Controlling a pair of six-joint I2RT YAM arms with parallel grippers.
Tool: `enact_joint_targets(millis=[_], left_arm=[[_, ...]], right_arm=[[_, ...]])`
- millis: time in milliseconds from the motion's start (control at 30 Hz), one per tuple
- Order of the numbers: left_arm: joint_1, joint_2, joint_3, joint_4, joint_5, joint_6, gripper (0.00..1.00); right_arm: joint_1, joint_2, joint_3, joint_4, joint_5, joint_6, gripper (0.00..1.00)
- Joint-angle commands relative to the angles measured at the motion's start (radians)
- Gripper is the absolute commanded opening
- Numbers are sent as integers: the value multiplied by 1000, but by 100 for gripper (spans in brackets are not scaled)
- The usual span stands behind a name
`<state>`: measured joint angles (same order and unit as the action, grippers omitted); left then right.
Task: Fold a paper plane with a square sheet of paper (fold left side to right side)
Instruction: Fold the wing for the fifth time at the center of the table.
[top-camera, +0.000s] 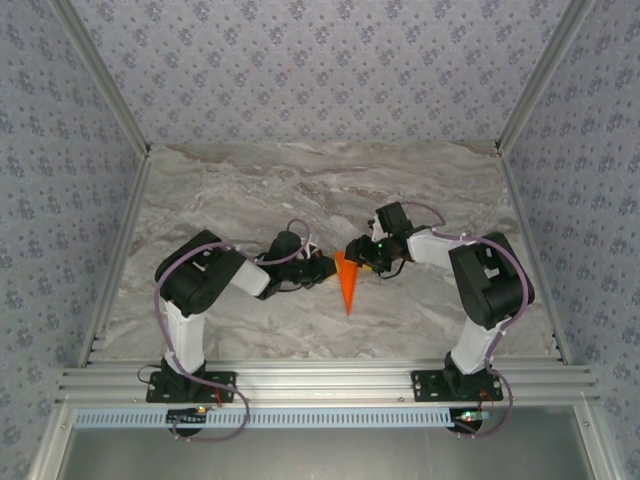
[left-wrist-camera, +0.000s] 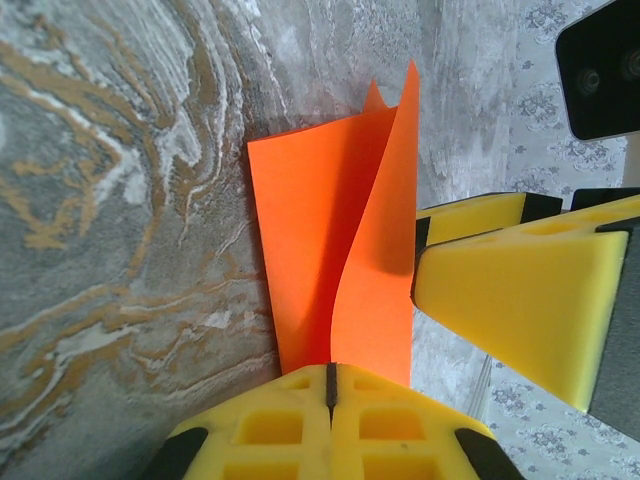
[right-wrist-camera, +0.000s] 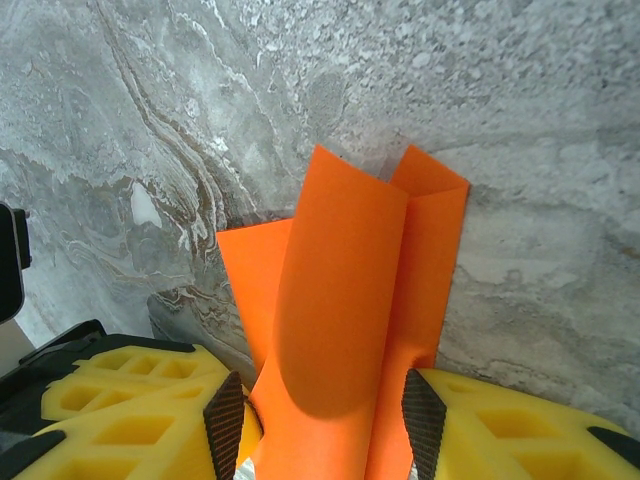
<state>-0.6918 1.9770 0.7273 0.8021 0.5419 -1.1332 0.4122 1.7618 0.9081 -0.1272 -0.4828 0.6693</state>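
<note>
The orange paper (top-camera: 346, 285) is a narrow dart lying at mid-table, its tip toward the arms. My left gripper (top-camera: 326, 268) reaches it from the left, and in the left wrist view this gripper (left-wrist-camera: 330, 375) is shut on the near edge of a raised flap of the paper (left-wrist-camera: 310, 250). My right gripper (top-camera: 357, 256) comes in from the right. Its fingers (right-wrist-camera: 424, 420) stand apart in the right wrist view, and the curled paper (right-wrist-camera: 350, 300) shows between them. The right gripper's yellow fingers (left-wrist-camera: 520, 290) stand open at the flap's right edge.
The grey marble tabletop (top-camera: 250, 190) lies open behind and on both sides of the paper. Patterned walls and aluminium rails (top-camera: 320, 380) bound the workspace. The two arms nearly meet over the paper.
</note>
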Motion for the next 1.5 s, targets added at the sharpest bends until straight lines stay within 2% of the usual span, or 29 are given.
enact_joint_targets(millis=[0, 200, 467, 533, 733, 900, 1467], left_arm=[[8, 8, 21, -23, -7, 24, 0], [6, 25, 24, -27, -6, 26, 0], [7, 27, 21, -36, -10, 30, 0], [7, 26, 21, -38, -11, 30, 0], [6, 26, 23, -41, -14, 32, 0], [7, 26, 24, -45, -16, 34, 0], [7, 20, 28, -85, -33, 45, 0]], right_arm=[[16, 38, 3, -38, 13, -11, 50], [8, -18, 12, -19, 1, -20, 50], [0, -102, 25, -99, 66, -62, 50], [-1, -111, 16, -73, 54, -53, 46], [11, -73, 29, -32, 16, -31, 27], [24, -41, 38, -5, 13, -11, 19], [28, 24, 74, -59, 66, -64, 17]])
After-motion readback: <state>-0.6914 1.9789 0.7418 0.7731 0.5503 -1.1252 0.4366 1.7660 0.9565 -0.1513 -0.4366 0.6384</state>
